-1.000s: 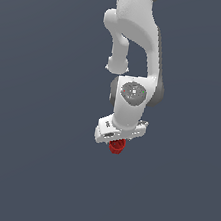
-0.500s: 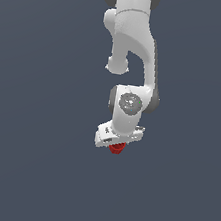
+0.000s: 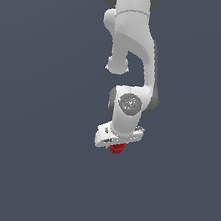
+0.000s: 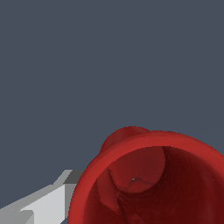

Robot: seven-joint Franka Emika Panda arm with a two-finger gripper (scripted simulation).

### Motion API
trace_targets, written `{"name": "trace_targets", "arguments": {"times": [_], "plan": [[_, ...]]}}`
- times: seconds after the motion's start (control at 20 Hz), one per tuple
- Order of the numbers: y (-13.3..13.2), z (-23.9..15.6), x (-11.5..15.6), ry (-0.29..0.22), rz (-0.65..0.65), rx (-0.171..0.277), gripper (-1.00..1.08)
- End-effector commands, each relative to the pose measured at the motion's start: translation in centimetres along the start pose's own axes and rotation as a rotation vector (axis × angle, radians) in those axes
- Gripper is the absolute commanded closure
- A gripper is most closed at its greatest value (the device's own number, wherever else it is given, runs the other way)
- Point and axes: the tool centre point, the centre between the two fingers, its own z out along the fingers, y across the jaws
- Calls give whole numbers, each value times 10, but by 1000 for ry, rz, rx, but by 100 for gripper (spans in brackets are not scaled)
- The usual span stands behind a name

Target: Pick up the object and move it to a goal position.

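Under my wrist stands the cup, tucked right up against my hand, its red body poking out below my fingers. They're pinching its wall, I judge. Up close, the cup fills the lower right of the wrist view, rim open toward the camera, one pale finger beside it. Holding it near the rim keeps it steady for carrying to the goal, which I can't see marked.
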Motion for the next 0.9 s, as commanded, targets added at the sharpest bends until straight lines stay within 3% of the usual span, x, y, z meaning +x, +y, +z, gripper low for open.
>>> {"name": "trace_targets", "arguments": {"times": [0.0, 0.45, 0.85], "plan": [[0, 0, 0, 0, -1, 0, 108], [3, -12, -4, 0, 0, 0, 108], [14, -59, -17, 0, 0, 0, 108]]}}
